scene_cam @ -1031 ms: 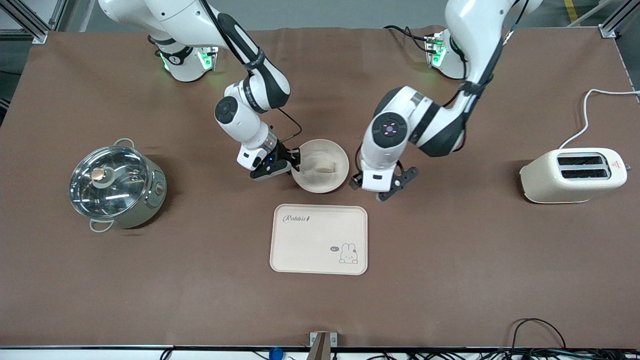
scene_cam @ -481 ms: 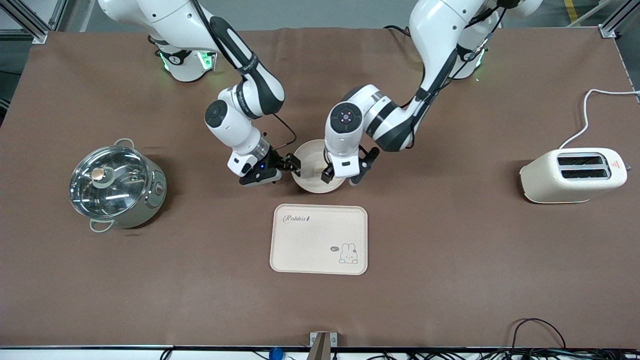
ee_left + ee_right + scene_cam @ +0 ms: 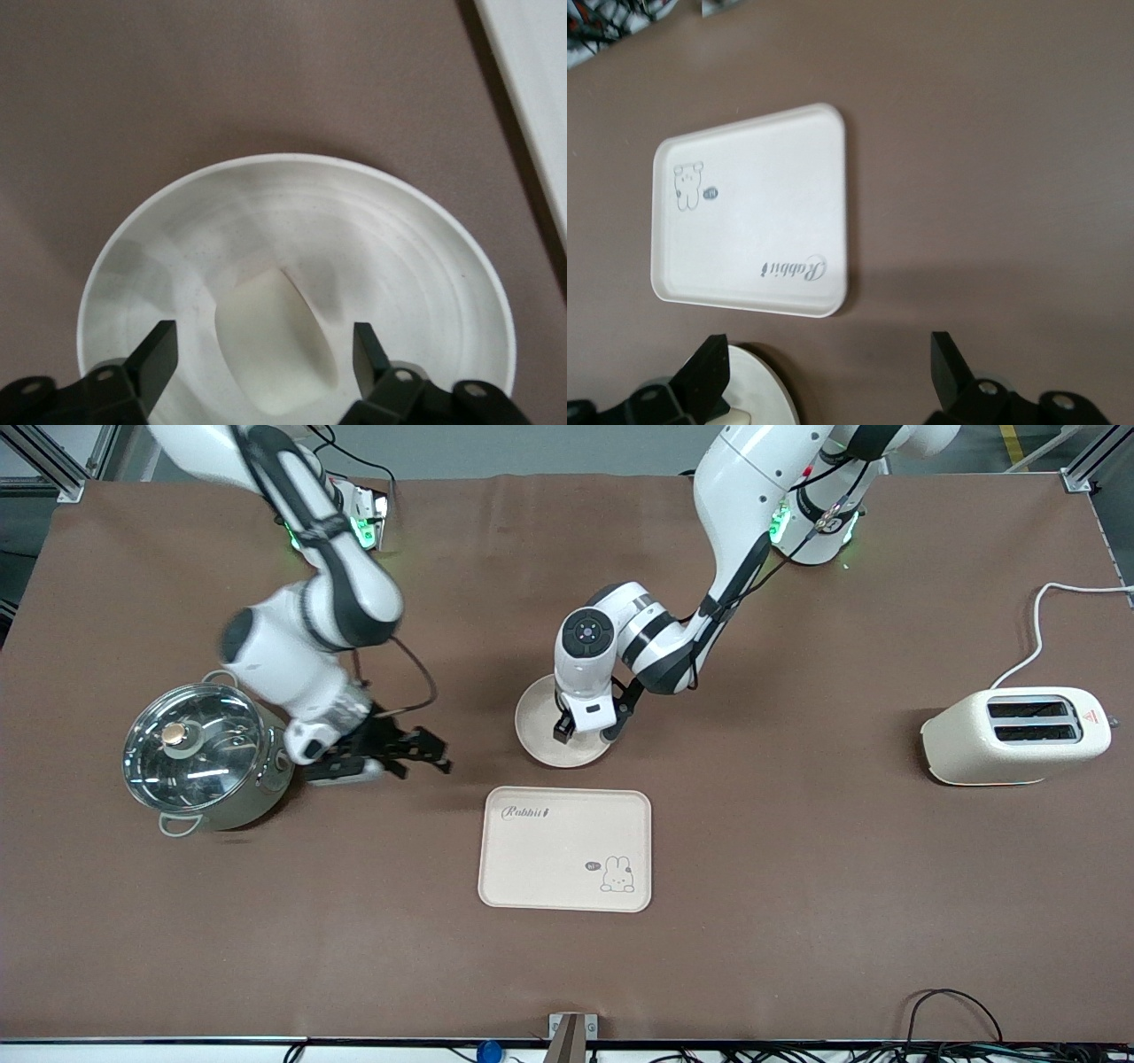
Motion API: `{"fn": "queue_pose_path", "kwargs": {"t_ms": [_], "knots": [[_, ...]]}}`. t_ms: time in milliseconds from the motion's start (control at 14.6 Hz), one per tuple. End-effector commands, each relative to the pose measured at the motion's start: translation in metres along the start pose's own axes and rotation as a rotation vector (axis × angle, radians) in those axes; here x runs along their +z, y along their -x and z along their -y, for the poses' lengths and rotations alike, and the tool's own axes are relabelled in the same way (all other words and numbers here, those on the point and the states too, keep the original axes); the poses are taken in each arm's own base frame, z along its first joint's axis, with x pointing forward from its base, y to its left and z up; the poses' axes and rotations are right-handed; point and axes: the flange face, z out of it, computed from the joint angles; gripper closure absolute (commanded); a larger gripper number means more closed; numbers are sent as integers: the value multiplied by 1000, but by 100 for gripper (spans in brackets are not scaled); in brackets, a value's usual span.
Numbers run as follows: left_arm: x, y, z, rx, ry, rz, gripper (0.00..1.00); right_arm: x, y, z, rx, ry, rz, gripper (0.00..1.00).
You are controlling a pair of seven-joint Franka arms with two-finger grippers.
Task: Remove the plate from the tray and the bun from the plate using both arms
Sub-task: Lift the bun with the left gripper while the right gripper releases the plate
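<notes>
The cream plate [image 3: 534, 722] lies on the table just farther from the front camera than the tray. My left gripper [image 3: 586, 733] is low over the plate and hides the bun in the front view. In the left wrist view the pale bun [image 3: 275, 350] lies in the plate [image 3: 399, 239], between the open fingers of my left gripper [image 3: 264, 341], one on each side of it. My right gripper [image 3: 430, 751] is open and empty over bare table between the pot and the plate. In the right wrist view my right gripper [image 3: 828, 350] shows open, with the plate's edge [image 3: 764, 390] by one finger.
The cream rabbit tray [image 3: 564, 849] lies nearer the front camera than the plate and also shows in the right wrist view [image 3: 753, 221]. A steel pot with a glass lid [image 3: 205, 757] stands toward the right arm's end. A cream toaster [image 3: 1014, 735] stands toward the left arm's end.
My right gripper has left the plate's rim and swung away toward the pot. My left gripper has moved over the plate and come down around the bun.
</notes>
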Motion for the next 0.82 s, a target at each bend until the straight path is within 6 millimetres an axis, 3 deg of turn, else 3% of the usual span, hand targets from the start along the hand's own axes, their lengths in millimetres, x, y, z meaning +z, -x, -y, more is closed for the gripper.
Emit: {"fn": "queue_pose_path", "kwargs": {"t_ms": [0, 275, 412, 481, 618, 756], "knots": [[5, 4, 0, -7, 8, -1, 30, -88, -21, -65, -52, 56, 63, 0], [7, 8, 1, 5, 5, -2, 64, -202, -47, -106, -59, 136, 179, 0], [-2, 4, -3, 15, 13, -9, 74, -254, -58, -98, -105, 222, 228, 0], [-17, -2, -7, 13, 20, -15, 78, -278, -62, -93, -131, 283, 235, 0], [-56, -26, -15, 34, 7, -34, 79, -312, -65, -86, -159, 373, 223, 0], [-97, -96, -24, 28, -27, -51, 77, -351, -59, -82, -171, 421, 185, 0]]}}
